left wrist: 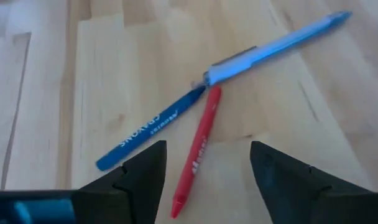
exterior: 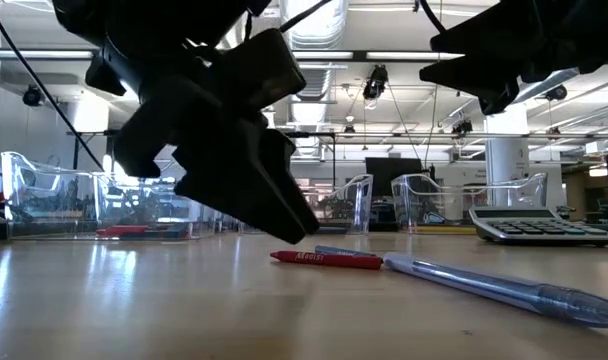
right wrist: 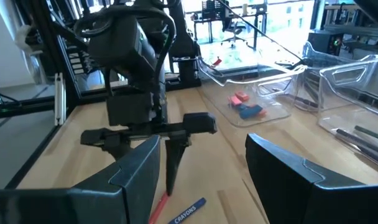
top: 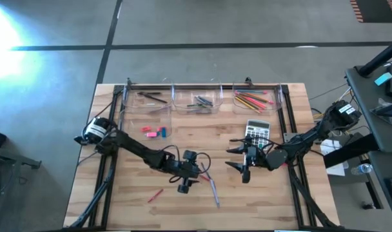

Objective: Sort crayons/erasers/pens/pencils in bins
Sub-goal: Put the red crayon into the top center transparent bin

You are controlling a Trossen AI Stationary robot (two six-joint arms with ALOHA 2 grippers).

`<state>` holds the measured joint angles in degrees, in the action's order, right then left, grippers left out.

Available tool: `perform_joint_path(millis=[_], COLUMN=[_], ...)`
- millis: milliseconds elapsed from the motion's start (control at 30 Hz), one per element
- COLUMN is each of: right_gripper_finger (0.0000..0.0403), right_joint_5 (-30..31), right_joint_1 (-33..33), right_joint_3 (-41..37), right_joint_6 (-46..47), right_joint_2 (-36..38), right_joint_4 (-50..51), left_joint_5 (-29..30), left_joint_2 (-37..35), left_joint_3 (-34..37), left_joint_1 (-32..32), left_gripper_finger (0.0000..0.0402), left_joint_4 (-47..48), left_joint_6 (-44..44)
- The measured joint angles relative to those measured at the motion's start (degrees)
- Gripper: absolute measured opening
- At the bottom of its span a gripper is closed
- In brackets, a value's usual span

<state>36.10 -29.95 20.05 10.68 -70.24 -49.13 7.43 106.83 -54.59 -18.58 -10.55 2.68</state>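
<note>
From above, my left gripper (top: 185,185) hangs low over the middle of the wooden table (top: 118,200), just beside a small cluster of sticks, while my right gripper (top: 245,169) waits in front of the grey calculator (top: 258,129). Along the far edge stand the clear bins (top: 197,98): one with dark pens (top: 151,97), one with greyish pens, one with pencils (top: 254,100) in orange, red, yellow and green. A fourth bin nearer my left arm holds the pink and blue erasers (top: 153,132). A lone red stick (top: 155,194) lies apart toward the table's near left. From table height, my left gripper (exterior: 246,195) looms dark and close, its tips just above the boards — a red crayon (exterior: 325,259) and a pale blue pen (exterior: 504,286) lie right beside it, the calculator (exterior: 540,225) and bins (exterior: 49,190) behind. Through my left wrist, my fingers (left wrist: 145,171) stand apart with nothing clamped, and the red crayon (left wrist: 198,149) lies on the wood in the gap between them; a blue crayon (left wrist: 152,127) and the light blue pen (left wrist: 276,48) meet its far end. Through my right wrist, my fingers (right wrist: 136,165) are spread and empty — beyond them the left gripper (right wrist: 170,171) points down at the red crayon (right wrist: 156,208) and blue crayon (right wrist: 188,211), with the erasers (right wrist: 245,106) in their bin (right wrist: 263,78) farther off.
</note>
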Motion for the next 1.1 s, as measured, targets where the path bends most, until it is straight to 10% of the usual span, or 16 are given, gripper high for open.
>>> perform_joint_path(millis=[1100], right_gripper_finger=[0.0224], right_joint_5=[0.0], right_joint_1=[0.0], right_joint_3=[0.0], right_joint_6=[0.9], right_joint_2=[0.0], right_joint_4=[0.5], left_joint_5=[-6.0], left_joint_2=[3.0], left_joint_3=[-0.5], left_joint_1=[1.7], left_gripper_finger=[0.0054], left_joint_4=[3.6], left_joint_6=[-0.5])
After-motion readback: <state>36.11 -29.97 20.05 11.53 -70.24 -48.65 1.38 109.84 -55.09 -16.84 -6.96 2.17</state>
